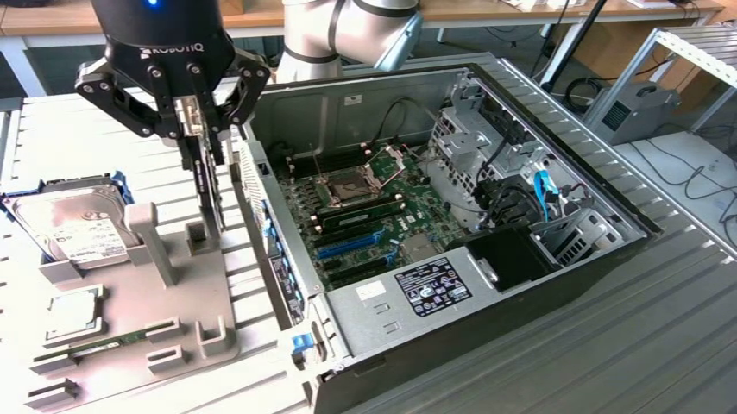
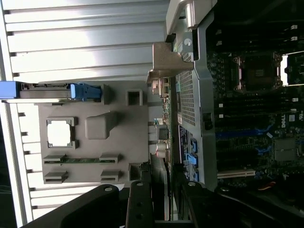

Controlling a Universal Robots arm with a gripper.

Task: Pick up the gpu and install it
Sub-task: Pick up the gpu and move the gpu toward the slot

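My gripper [image 1: 198,129] hangs at the exterior view's upper left, shut on the top edge of the gpu [image 1: 209,185]. The gpu is a thin dark card that hangs on edge, lifted above the grey fixture [image 1: 150,293] and just outside the left wall of the open computer case [image 1: 334,108]. In the wrist view the gpu [image 2: 166,137] runs edge-on away from my gripper [image 2: 164,204], and its grey metal bracket [image 2: 168,59] sits at the far end. The motherboard [image 1: 368,207] lies bare inside the case, with blue slots [image 1: 345,246] near its front.
On the fixture a silver hard drive [image 1: 75,228] sits in a blue-edged cradle. A processor chip [image 1: 75,315] and a green memory stick [image 1: 110,345] lie nearer the front. Drive cages and cables [image 1: 519,190] crowd the case's right side. A label marks the power supply [image 1: 432,289].
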